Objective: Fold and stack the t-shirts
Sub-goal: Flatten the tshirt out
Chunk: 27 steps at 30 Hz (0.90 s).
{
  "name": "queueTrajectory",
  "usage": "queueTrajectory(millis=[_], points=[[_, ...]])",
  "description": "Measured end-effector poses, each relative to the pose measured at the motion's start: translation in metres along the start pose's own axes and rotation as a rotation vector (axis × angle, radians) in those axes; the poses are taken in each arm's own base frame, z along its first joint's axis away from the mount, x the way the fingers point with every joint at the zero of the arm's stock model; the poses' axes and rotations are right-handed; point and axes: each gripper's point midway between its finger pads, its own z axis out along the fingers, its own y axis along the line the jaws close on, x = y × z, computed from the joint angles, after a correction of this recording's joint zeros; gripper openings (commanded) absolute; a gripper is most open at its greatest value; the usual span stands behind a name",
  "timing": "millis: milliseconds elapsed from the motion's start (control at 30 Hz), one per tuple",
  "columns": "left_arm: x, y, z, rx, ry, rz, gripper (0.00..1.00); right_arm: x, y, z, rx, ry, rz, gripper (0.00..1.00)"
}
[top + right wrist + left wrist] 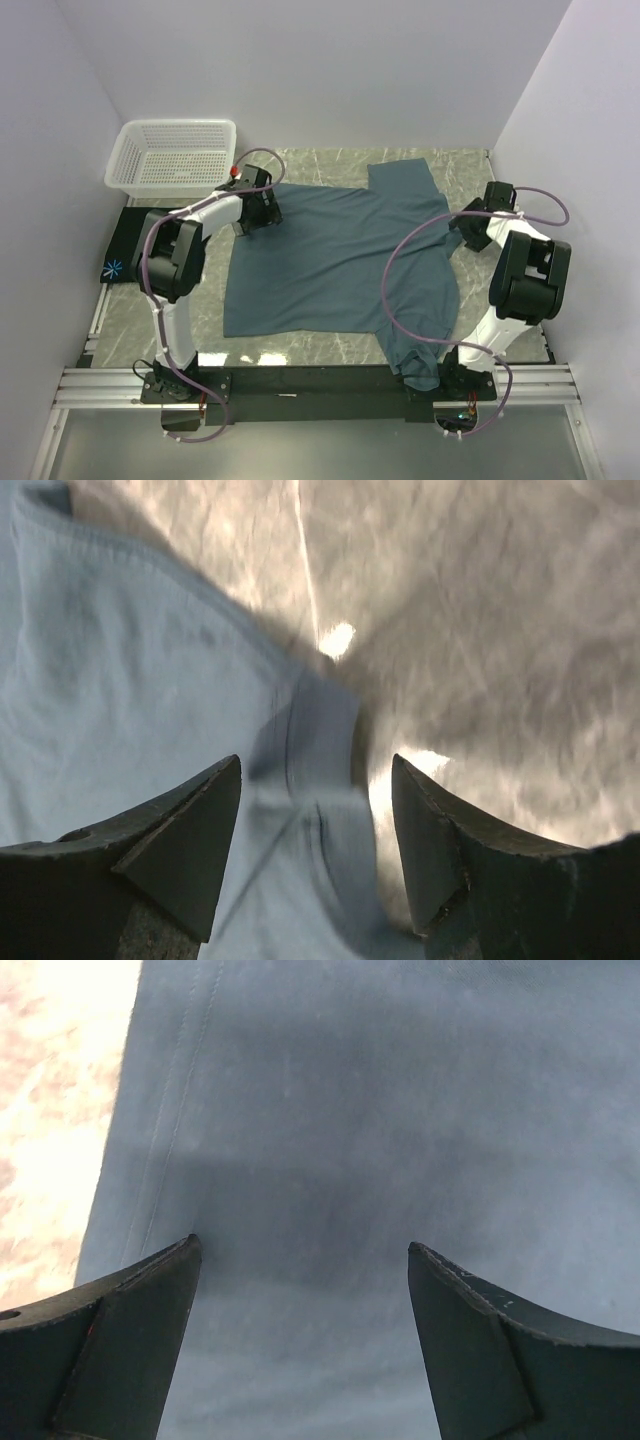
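Note:
The slate-blue t-shirt lies spread flat on the marble table, one sleeve hanging over the near edge. The black t-shirt with its starburst print lies folded at the far left. My left gripper is open low over the blue shirt's upper-left hem; in the left wrist view its gripper has the blue cloth beneath the open jaws. My right gripper is open at the shirt's right edge; in the right wrist view the gripper straddles a bunched fold of the shirt's edge.
A white lattice basket stands at the back left, just behind the left gripper. White walls close in on three sides. Purple cables loop from the right arm over the shirt. A metal rail runs along the near edge.

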Motion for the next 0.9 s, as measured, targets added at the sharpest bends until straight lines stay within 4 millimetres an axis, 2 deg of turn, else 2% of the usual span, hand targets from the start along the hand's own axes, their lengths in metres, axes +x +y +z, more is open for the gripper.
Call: queueTrajectory(millis=[167,233,267,333,367,467,533,567,733,900], points=[[-0.005,-0.005,0.011,-0.004,-0.002,0.010,0.89,-0.006,0.003,0.013,-0.014,0.022,-0.021,0.64],[-0.008,-0.006,0.013,-0.007,-0.007,0.012,0.89,-0.006,0.004,0.017,-0.017,0.033,-0.027,0.58],[-0.010,-0.007,0.015,-0.009,-0.008,0.012,0.89,-0.006,0.004,0.021,-0.017,0.040,-0.030,0.49],[-0.014,-0.010,0.018,-0.012,-0.014,0.016,0.89,-0.004,0.004,0.026,-0.017,0.055,-0.039,0.38],[-0.016,-0.011,0.020,-0.012,-0.016,0.017,0.89,-0.005,0.005,0.027,-0.017,0.057,-0.042,0.29],[-0.021,-0.014,0.024,-0.011,-0.023,0.016,0.89,-0.012,0.009,0.032,-0.020,0.056,-0.046,0.15],[-0.024,-0.015,0.026,-0.011,-0.026,0.013,0.89,-0.018,0.013,0.037,-0.020,0.056,-0.049,0.12],[-0.026,-0.016,0.027,-0.011,-0.028,0.013,0.89,-0.021,0.015,0.040,-0.020,0.055,-0.050,0.07],[-0.042,-0.022,0.037,-0.003,-0.043,-0.003,0.90,-0.044,0.030,0.058,-0.033,0.043,-0.060,0.06],[-0.061,-0.027,0.048,0.011,-0.064,-0.026,0.90,-0.070,0.048,0.073,-0.052,0.021,-0.071,0.10]])
